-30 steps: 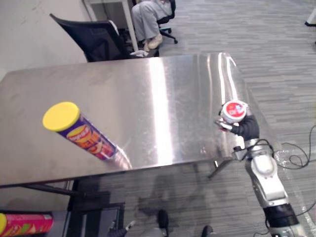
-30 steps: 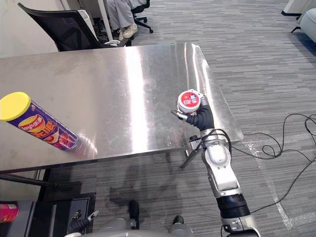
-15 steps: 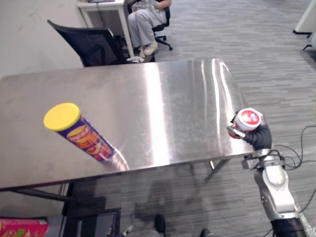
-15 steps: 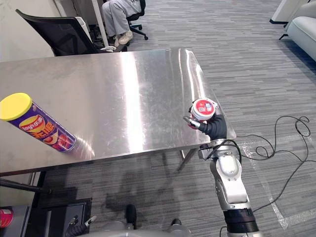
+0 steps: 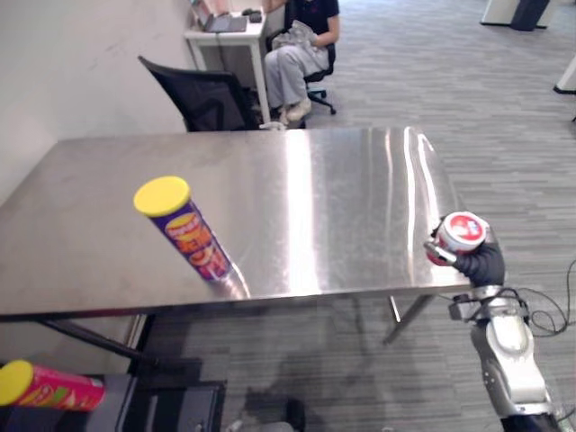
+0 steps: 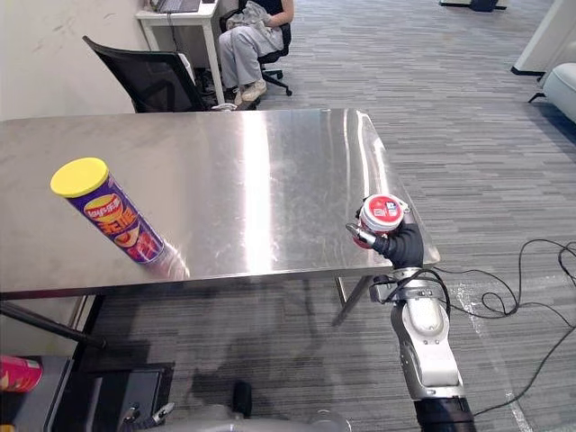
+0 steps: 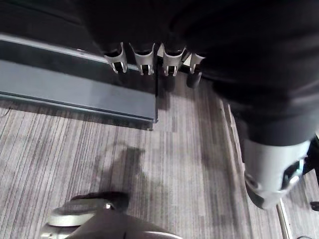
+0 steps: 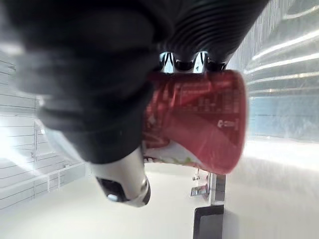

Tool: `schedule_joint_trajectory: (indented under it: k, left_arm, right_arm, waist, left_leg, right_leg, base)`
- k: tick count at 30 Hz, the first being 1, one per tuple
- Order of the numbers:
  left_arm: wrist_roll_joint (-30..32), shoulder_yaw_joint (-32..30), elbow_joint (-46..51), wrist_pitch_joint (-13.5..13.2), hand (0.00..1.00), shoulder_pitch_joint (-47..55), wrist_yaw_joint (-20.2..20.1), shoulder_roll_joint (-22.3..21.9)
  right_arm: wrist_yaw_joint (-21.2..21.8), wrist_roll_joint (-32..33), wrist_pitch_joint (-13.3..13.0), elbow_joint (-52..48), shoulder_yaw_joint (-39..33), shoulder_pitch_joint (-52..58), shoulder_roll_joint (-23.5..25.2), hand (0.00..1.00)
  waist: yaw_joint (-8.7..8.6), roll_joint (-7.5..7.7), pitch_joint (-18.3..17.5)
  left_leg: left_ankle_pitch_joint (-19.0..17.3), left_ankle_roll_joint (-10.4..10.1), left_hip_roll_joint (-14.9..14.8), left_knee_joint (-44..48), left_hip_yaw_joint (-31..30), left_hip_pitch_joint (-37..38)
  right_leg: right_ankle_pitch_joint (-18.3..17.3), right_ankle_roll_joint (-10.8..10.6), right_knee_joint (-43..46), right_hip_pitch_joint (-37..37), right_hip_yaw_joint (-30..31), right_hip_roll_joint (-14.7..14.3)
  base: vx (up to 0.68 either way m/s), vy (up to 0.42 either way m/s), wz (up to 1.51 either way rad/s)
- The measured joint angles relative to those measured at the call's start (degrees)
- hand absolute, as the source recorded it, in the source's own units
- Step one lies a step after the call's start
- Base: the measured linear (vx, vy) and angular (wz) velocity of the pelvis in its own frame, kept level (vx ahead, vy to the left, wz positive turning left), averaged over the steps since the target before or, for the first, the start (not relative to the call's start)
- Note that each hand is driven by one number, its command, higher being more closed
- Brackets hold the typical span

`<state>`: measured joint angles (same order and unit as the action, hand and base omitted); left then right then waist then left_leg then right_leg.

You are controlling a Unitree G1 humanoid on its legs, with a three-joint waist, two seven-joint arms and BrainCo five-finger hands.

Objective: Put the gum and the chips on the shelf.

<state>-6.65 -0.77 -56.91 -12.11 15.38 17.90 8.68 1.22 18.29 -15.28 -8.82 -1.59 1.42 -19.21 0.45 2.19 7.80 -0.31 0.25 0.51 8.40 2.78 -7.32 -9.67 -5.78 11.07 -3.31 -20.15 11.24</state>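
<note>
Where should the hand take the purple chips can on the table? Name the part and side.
Grip the chips can round its middle, coming from the near edge of the table. It stands upright close to that edge, a slim round tube with nothing beside it, so a sideways wrap should hold.

— What's the right side doing?
— Your right arm (image 6: pixel 423 346) comes up from the lower right, silver forearm close to upright. At its top, your right hand (image 6: pixel 401 243) has its dark ribbed cover toward the camera, with fingers and thumb curled round the gum tub (image 6: pixel 382 212), red lid facing up.
— And the left?
— Your left hand (image 7: pixel 199 30) hangs low and points downward. Its fingers (image 7: pixel 144 59) sit in a loose, even row, gripping nothing.
</note>
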Motion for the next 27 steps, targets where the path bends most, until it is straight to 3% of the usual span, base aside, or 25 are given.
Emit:
schedule_joint_trajectory:
  k: [3, 6, 7, 8, 9, 10, 12, 14, 15, 16, 17, 18, 19, 20, 22, 24, 25, 26, 27]
  left_arm:
    - [-0.05, -1.23, 0.62, -0.25, 0.0, -0.01, 0.03, -0.78]
    - [-2.28, -2.14, 1.78, -0.36, 0.0, 0.23, 0.1, -2.17]
    - [-2.62, -2.94, 1.84, -0.35, 0.0, 0.43, 0.08, -2.63]
    - [-4.53, -4.03, 1.87, -0.38, 0.0, 0.18, 0.08, -2.73]
    - [-4.95, -4.66, 1.45, -0.43, 0.0, -0.35, 0.06, -2.88]
    - [-5.63, -4.75, 0.87, -0.4, 0.0, -0.52, -0.07, -2.88]
    - [-5.51, -5.7, -0.22, -0.26, 0.0, 0.11, -0.14, -3.02]
    - [-5.52, -6.88, -0.26, -0.26, 0.0, 0.33, -0.12, -3.34]
    - [-5.54, -7.06, -0.09, -0.49, 0.0, 0.2, -0.12, -3.65]
    - [-5.46, -6.89, -0.05, -1.38, 0.0, 0.1, -0.18, -4.0]
    - [-5.47, -7.01, -0.17, -1.77, 0.0, 0.11, -0.19, -3.71]
    - [-5.5, -7.59, -0.78, -1.83, 0.0, 0.05, -0.18, -3.48]
    - [-5.5, -8.14, -1.37, -2.02, 0.0, 0.16, -0.19, -3.51]
    - [-5.5, -8.54, -2.5, -2.01, 0.0, 0.75, -0.17, -3.66]
    - [-5.44, -7.98, -3.09, -2.35, 0.0, 0.72, -0.24, -4.17]
    - [-4.44, -7.11, -3.9, -3.37, 0.0, 0.68, -0.34, -3.81]
    - [-3.96, -6.8, -4.21, -3.73, 0.0, 0.47, -0.34, -3.64]
    - [-3.37, -6.15, -4.18, -3.96, 0.0, 0.34, -0.35, -3.42]
    - [-3.36, -5.6, -4.17, -4.0, 0.0, 0.38, -0.26, -3.42]
  right_arm:
    - [0.7, 0.7, 0.0, 0.09, 1.09, -2.81, -0.01, 1.0]
    - [0.64, 0.67, 0.01, 2.33, 4.74, -8.79, 0.01, 1.0]
    - [0.68, 0.54, 0.02, 2.96, 5.64, -9.69, -0.08, 1.0]
    - [0.65, 0.41, 0.0, 3.1, 5.61, -9.65, -0.05, 1.0]
    - [0.61, 0.25, -0.13, 3.11, 4.73, -9.37, -0.32, 1.0]
    - [0.42, 0.14, -0.14, 3.29, 3.53, -9.21, -0.27, 1.0]
    - [-0.04, -0.16, -0.16, 3.12, 1.38, -8.59, -0.3, 1.0]
    - [-0.04, -0.15, -0.4, 2.51, -0.46, -7.82, -1.03, 1.0]
    - [-0.05, -0.03, -0.46, 2.38, -1.52, -7.74, -2.24, 1.0]
    - [-0.06, 0.12, -0.33, 2.66, -1.85, -7.71, -2.9, 1.0]
    - [0.1, 0.24, -0.32, 2.7, -1.96, -7.57, -2.91, 1.0]
    - [0.38, 0.27, -0.36, 2.61, -2.16, -7.18, -2.78, 1.0]
    - [0.52, 0.29, -0.4, 2.56, -2.28, -7.24, -2.67, 1.0]
    - [0.47, 0.32, -0.4, 2.48, -2.35, -6.9, -2.65, 1.0]
    - [-0.08, 0.53, -0.38, 2.46, -3.04, -6.41, -2.9, 1.0]
    - [-1.33, 0.53, -0.4, 1.81, -3.48, -5.11, -2.88, 1.0]
    - [-1.63, 0.49, -0.5, 1.57, -3.99, -4.6, -2.7, 1.0]
    - [-2.29, 0.46, -0.49, 1.45, -4.52, -3.9, -2.36, 1.0]
    - [-2.98, 0.35, -0.46, 1.45, -4.73, -3.9, -2.51, 1.0]
  waist:
    - [0.56, -0.67, 1.25]
    - [2.92, -2.46, 4.32]
    - [4.09, -3.59, 4.95]
    - [4.12, -2.08, 5.03]
    - [3.04, -1.72, 5.31]
    - [2.89, -2.75, 5.01]
    - [2.03, -2.2, 5.27]
    - [1.19, -2.35, 5.09]
    - [0.61, -3.21, 4.59]
    - [0.42, -2.52, 4.39]
    - [0.39, -1.64, 3.91]
    - [0.11, -0.77, 3.33]
    - [0.48, -0.78, 3.39]
    - [0.95, -1.18, 3.21]
    - [0.44, -1.37, 2.85]
    - [-0.58, -0.84, 1.17]
    - [-0.81, -0.63, 1.08]
    - [-1.16, -0.72, 1.0]
    - [-1.72, -1.08, 1.05]
  left_leg:
    - [-0.56, -0.58, -1.4, 4.19, -2.34, -3.08]
    - [-1.31, -1.39, -3.49, 5.73, -3.62, -4.8]
    - [-2.18, -0.11, -4.76, 5.35, -1.63, -5.8]
    - [-3.86, 2.93, -6.17, 4.87, 3.63, -6.05]
    - [-5.06, 5.9, -8.26, 9.54, 8.98, -8.02]
    - [-5.05, 6.22, -10.75, 15.78, 13.38, -9.62]
    - [-5.8, 6.22, -14.25, 28.24, 19.11, -8.79]
    - [-6.91, 4.91, -17.03, 34.53, 20.8, -6.28]
    - [-5.67, 4.3, -16.97, 33.2, 22.93, -6.36]
    - [-4.58, 5.76, -15.35, 30.5, 24.86, -7.05]
    - [-3.07, 5.94, -12.03, 24.86, 24.69, -6.8]
    - [-2.24, 5.18, -8.45, 16.91, 23.67, -4.51]
    - [-3.94, 5.09, -9.31, 18.93, 25.09, -3.69]
    - [-5.29, 3.72, -11.94, 19.52, 27.36, -1.05]
    - [-5.08, 2.41, -10.97, 14.95, 29.59, -0.27]
    - [-3.78, 0.85, -7.09, 4.71, 29.7, 0.19]
    - [-4.99, 2.04, -7.05, 4.25, 30.91, 0.52]
    - [-6.99, 1.72, -8.29, 5.68, 33.14, 1.05]
    - [-7.2, -0.23, -7.44, 3.57, 32.5, 1.5]
  right_leg:
    - [-0.04, 0.11, 0.2, 0.07, -1.48, -1.68]
    - [-1.91, 1.88, 3.15, 1.14, -2.96, -3.68]
    - [-2.47, 2.57, 4.05, 1.47, -3.51, -4.73]
    - [-2.78, 3.5, 3.42, 2.29, -3.04, -4.55]
    - [-2.33, 4.33, 3.46, 2.45, -6.28, -3.5]
    - [-2.61, 5.04, 4.99, 2.94, -9.67, -2.25]
    - [-3.93, 5.24, 8.75, 4.12, -14.42, 1.07]
    - [-4.99, 4.88, 11.92, 5.15, -18.11, 4.37]
    - [-6.22, 4.14, 14.69, 6.53, -20.5, 6.44]
    - [-6.4, 3.62, 14.92, 7.68, -21.17, 7.63]
    - [-6.0, 3.79, 13.47, 8.45, -21.83, 8.6]
    - [-3.33, 4.41, 9.55, 7.89, -24.41, 9.52]
    - [-2.44, 4.02, 8.91, 7.03, -25.97, 9.51]
    - [-2.05, 3.81, 9.97, 6.5, -27.82, 9.53]
    - [-2.04, 3.79, 10.96, 6.26, -31.37, 10.55]
    - [-1.6, 3.42, 11.28, 6.74, -36.63, 12.43]
    - [-1.42, 3.62, 11.69, 6.93, -37.81, 13.08]
    - [-1.4, 3.58, 13.68, 7.01, -39.47, 14.5]
    - [-1.36, 3.52, 15.81, 7.15, -40.61, 16.07]
  base:
    - [-0.11, -0.078, 0.29]
    - [-0.27, -0.123, 0.3]
    - [-0.23, -0.148, 0.72]
    - [-0.26, -0.162, 1.25]
    - [-0.24, -0.125, 1.48]
    - [-0.2, -0.056, 1.39]
    - [-0.09, -0.015, 1.23]
    - [-0.05, 0.023, 1.32]
    - [-0.11, 0.03, 1.59]
    - [-0.13, 0.024, 1.46]
    - [-0.2, 0.053, 1.44]
    - [-0.14, 0.056, 1.16]
    - [-0.15, 0.04, 1.04]
    - [-0.09, 0.031, 0.9]
    - [-0.12, 0.073, 1.0]
    - [-0.12, 0.108, 1.09]
    - [-0.06, 0.128, 0.96]
    - [0.0, 0.134, 0.84]
    - [0.0, 0.155, 0.75]
